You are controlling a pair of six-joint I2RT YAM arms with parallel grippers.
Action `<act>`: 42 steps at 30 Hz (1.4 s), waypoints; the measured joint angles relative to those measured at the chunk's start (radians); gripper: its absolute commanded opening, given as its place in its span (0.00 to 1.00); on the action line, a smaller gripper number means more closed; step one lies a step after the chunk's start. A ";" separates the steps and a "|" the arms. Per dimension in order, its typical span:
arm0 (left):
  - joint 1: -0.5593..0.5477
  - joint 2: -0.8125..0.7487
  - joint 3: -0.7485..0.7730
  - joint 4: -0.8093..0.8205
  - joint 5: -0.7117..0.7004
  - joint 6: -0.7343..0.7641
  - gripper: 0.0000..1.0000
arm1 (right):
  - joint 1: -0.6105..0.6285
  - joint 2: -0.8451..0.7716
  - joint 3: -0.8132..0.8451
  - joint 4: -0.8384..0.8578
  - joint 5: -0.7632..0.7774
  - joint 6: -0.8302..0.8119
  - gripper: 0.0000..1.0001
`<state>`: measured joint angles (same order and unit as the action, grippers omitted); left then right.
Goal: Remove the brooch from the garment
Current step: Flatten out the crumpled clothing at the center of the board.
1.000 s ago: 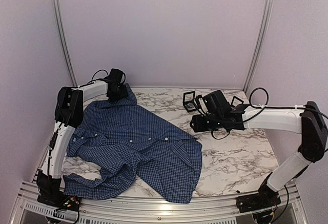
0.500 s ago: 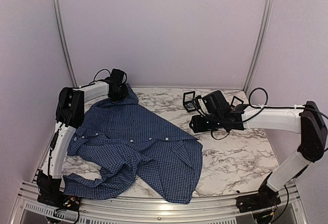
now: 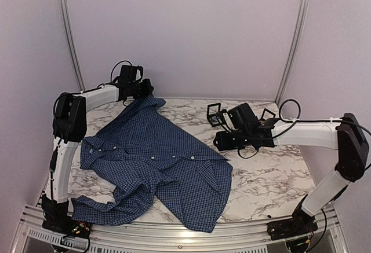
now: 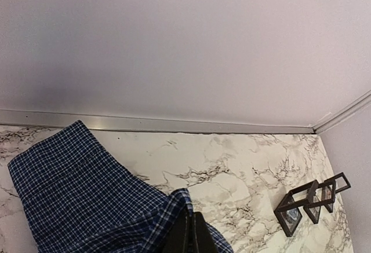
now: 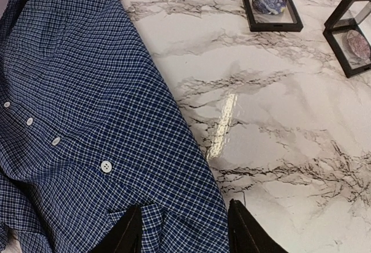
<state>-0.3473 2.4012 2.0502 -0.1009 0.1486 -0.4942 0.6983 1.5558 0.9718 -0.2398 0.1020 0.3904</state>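
Note:
The garment (image 3: 156, 154), a dark blue checked shirt with pale buttons, lies spread over the left and middle of the marble table. My left gripper (image 3: 141, 92) is at the back left, shut on a corner of the shirt and holding it raised off the table. In the left wrist view its fingers (image 4: 192, 230) pinch a fold of the cloth (image 4: 69, 189). My right gripper (image 3: 220, 140) hovers open over the shirt's right edge. In the right wrist view that gripper (image 5: 184, 233) straddles the checked cloth (image 5: 87, 91). The brooch is hidden from every view.
Small black square frame boxes (image 3: 214, 114) stand at the back middle of the table, just behind my right gripper. Two of them show in the right wrist view (image 5: 271, 4) (image 5: 355, 36). Bare marble (image 3: 261, 172) lies to the right of the shirt. Walls close in the back and sides.
My left gripper has shut on the shirt's back corner and lifted it up and back, drawing the cloth toward the rear right. The right arm has barely moved.

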 measured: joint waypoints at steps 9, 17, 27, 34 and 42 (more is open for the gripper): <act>-0.012 -0.067 -0.162 -0.022 0.085 0.047 0.66 | 0.011 0.050 0.037 0.007 -0.013 -0.004 0.54; -0.013 -0.435 -0.500 -0.039 -0.059 0.011 0.75 | 0.058 0.056 0.052 0.007 -0.029 -0.018 0.58; 0.010 -0.831 -0.971 0.027 -0.142 -0.118 0.70 | 0.061 0.056 -0.040 0.037 -0.046 0.018 0.50; 0.062 -0.974 -1.284 0.024 -0.154 -0.236 0.56 | 0.062 0.056 -0.092 0.078 -0.068 0.048 0.45; 0.148 -1.080 -1.460 0.038 -0.159 -0.316 0.54 | 0.071 0.074 -0.153 0.112 -0.098 0.073 0.42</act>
<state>-0.1989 1.3212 0.5903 -0.0631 -0.0105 -0.8101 0.7689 1.6299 0.8188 -0.1280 0.0040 0.4633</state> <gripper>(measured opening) 0.552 0.423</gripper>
